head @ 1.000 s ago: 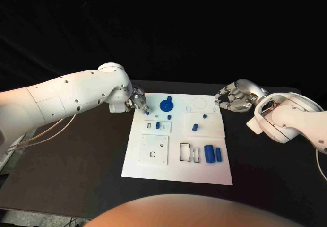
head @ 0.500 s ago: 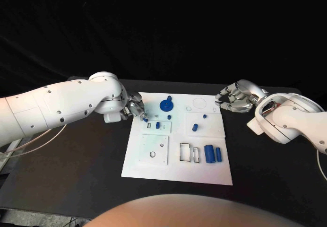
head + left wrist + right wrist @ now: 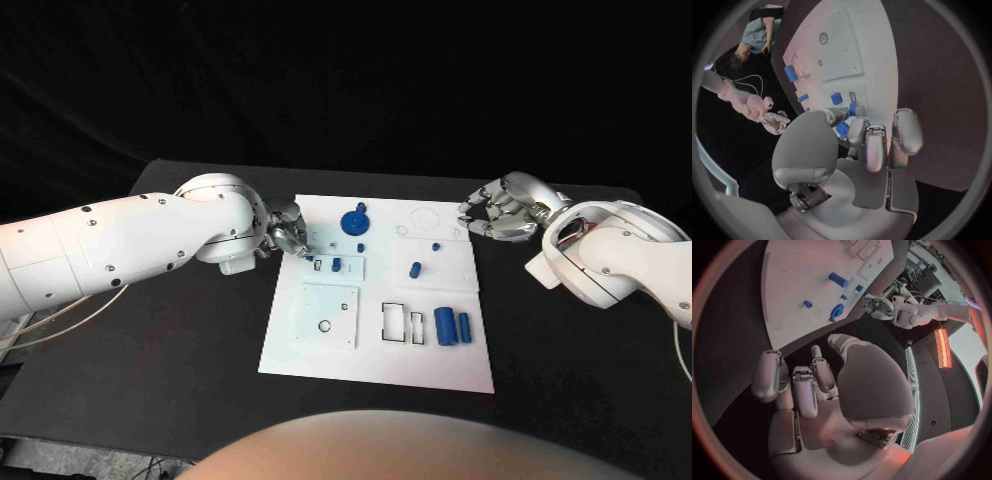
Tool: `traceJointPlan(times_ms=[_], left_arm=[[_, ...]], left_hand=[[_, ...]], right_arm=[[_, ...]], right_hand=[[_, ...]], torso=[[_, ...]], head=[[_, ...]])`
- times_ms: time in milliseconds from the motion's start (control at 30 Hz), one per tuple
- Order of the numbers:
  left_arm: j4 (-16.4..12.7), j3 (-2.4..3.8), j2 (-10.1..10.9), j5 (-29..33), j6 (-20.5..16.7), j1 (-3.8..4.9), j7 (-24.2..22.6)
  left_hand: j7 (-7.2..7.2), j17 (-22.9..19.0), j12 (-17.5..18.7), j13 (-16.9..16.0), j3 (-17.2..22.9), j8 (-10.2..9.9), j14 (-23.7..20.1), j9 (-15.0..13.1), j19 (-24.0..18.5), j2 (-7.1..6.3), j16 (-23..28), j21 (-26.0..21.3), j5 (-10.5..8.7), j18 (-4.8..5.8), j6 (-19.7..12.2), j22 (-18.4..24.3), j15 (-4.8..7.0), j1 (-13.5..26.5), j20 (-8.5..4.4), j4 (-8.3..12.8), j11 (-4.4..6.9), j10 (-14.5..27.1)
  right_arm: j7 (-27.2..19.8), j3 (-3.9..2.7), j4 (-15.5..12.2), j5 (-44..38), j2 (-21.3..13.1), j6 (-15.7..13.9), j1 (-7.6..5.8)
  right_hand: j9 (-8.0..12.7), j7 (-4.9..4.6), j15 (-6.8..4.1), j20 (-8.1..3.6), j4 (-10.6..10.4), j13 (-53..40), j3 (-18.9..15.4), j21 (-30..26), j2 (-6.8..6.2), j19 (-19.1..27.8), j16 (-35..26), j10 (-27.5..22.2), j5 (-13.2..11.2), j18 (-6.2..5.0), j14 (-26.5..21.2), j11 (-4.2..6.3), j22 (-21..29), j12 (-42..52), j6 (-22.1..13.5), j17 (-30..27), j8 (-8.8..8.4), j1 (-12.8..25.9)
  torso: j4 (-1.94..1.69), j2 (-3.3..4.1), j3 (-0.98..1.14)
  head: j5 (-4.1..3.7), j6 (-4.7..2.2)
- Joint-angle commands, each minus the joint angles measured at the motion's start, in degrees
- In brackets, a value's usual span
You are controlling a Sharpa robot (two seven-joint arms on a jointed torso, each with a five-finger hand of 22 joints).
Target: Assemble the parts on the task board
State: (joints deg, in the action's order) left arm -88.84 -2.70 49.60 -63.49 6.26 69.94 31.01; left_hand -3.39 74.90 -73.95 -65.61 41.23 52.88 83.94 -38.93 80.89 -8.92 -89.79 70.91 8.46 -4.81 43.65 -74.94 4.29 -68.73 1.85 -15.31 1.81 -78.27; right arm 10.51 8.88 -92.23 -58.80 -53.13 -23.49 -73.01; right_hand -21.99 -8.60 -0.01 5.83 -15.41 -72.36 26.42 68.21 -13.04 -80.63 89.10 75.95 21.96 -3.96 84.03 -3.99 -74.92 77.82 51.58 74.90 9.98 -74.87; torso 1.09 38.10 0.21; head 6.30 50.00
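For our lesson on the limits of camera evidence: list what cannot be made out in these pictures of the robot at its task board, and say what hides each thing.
1. Head view: whatever the left hand holds is covered by its own fingers.
2. Left wrist view: a blue part shows between the fingers; its shape is mostly hidden.
3. Head view: the small recesses of the task board are too small to tell their depth.
4. Right wrist view: the right hand blocks the table beneath.

The flat white rectangular task board (image 3: 433, 350) lies mid-table on the black table (image 3: 173, 340), small blue plastic parts (image 3: 451, 326) on it.
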Motion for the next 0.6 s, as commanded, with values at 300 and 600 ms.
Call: traceJointPlan(times_ms=[300, 600], left_arm=[[-1.4, 0.01, 0.1, -3.9, -3.7, -0.71, -2.5], [-1.0, -0.01, -0.4, -4.0, 0.2, -0.86, -1.7]], left_hand=[[1.21, 15.1, -0.2, -0.1, 9.7, 0.2, 6.1, 0.2, 0.5, -0.38, -0.2, 0.2, 0.28, 0.57, 1.8, -4.3, 0.39, 0.5, -0.03, 9.1, -0.07, -0.6], [1.22, 15.1, -0.1, 0.1, 9.8, 0.1, 6.1, 0.3, 0.5, -0.49, -0.2, 0.2, -0.06, 0.56, 1.9, -4.3, 0.42, 0.8, -0.07, 8.9, -0.08, -0.6]], right_arm=[[-0.1, 0.01, -0.1, -0.1, -0.1, 1.2, 0.19], [-0.1, 0.01, -0.1, 0.0, -0.1, 1.3, 0.22]], right_hand=[[-0.1, 0.13, -0.50, -0.35, -0.1, 0.0, 0.5, -0.5, 0.11, 0.1, -0.3, 0.1, 0.4, -0.98, 5.3, 0.33, -2.9, 0.1, -0.4, 12.7, 0.28, 0.6], [-0.1, 0.13, -0.50, -0.35, -0.1, 0.0, 0.5, -0.5, 0.11, 0.1, -0.3, 0.1, 0.4, -0.98, 5.3, 0.33, -2.9, 0.1, -0.4, 12.7, 0.28, 0.6]], torso=[[0.13, 0.10, 0.07], [0.18, 0.07, 0.08]], head=[[-0.01, 0.00], [0.04, 0.00]])
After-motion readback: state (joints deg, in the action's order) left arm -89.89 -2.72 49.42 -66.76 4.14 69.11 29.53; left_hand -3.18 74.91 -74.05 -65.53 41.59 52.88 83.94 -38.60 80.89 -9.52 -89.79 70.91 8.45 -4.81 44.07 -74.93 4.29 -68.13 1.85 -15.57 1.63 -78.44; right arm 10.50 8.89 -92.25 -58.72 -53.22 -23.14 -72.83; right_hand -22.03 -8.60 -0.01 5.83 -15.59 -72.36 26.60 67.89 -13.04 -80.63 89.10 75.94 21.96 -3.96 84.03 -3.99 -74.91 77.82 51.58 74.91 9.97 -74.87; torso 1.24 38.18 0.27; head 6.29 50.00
